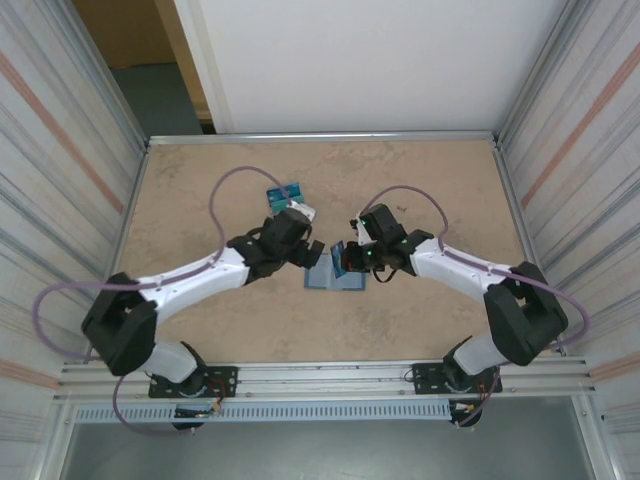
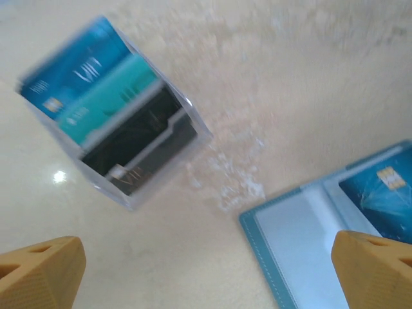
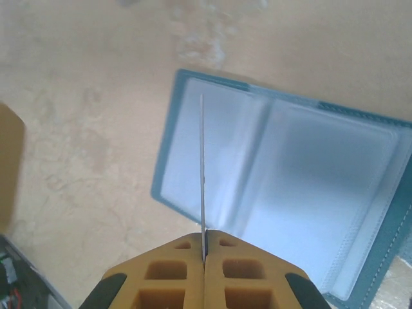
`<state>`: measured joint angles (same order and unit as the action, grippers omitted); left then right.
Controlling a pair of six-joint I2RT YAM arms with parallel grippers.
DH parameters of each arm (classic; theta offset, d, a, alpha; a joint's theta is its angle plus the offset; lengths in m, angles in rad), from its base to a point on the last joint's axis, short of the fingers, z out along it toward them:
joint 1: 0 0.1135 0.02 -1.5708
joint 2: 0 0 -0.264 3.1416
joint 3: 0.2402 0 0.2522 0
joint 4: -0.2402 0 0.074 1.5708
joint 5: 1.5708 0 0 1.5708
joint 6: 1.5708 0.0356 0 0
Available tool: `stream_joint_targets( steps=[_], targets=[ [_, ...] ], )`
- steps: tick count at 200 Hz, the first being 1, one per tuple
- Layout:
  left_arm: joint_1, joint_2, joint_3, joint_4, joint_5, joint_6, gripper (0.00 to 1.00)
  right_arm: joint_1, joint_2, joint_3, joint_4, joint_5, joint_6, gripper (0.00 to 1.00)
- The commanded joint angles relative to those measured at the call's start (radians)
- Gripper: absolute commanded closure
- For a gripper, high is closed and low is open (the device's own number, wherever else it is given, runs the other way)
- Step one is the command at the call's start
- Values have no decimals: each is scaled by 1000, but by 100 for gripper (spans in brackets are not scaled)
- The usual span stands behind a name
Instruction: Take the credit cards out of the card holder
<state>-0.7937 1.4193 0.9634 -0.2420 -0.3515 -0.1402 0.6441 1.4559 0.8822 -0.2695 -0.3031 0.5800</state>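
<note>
Right wrist view: pinching one credit card [image 3: 201,174] edge-on in the tightly closed right gripper [image 3: 204,248], hovering over the card holder [image 3: 322,180] lying open near centre, pockets looking empty. Holding the left gripper [image 2: 206,277] spread wide and empty, just left of the holder. Probably finishing the extracting step; next, likely lowering this card into the open holder.

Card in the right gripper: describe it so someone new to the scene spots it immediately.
At the middle of the tan table lies the open teal-blue card holder; the right gripper sits shut just above it. The blue credit card is pinched on edge in its grip, unlike the other cards, which stand upright in a clear box farther back, beyond the left arm.
</note>
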Motion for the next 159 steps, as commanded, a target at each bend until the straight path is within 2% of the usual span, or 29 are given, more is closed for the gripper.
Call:
stream_joint_targets(
  steps=[1,20,39,50,66,121,159],
  targets=[
    [25,-106,-36,0,69,64,1,24,-70,43,-76,-5,-151,100],
    [54,-187,-68,36,191,125,4,48,-117,55,-89,-36,-233,100],
    [102,-253,-91,58,374,181,6,61,-165,67,-103,-71,-308,100],
    [136,-278,-95,56,522,220,8,65,-193,70,-111,-95,-341,100],
    [167,-297,-91,37,662,266,11,64,-227,78,-129,-134,-389,100],
    [172,-264,-32,-31,925,387,24,65,-264,124,-193,-264,-501,100],
    [151,-219,9,-67,1005,449,43,64,-246,158,-224,-316,-546,100]
  ],
)
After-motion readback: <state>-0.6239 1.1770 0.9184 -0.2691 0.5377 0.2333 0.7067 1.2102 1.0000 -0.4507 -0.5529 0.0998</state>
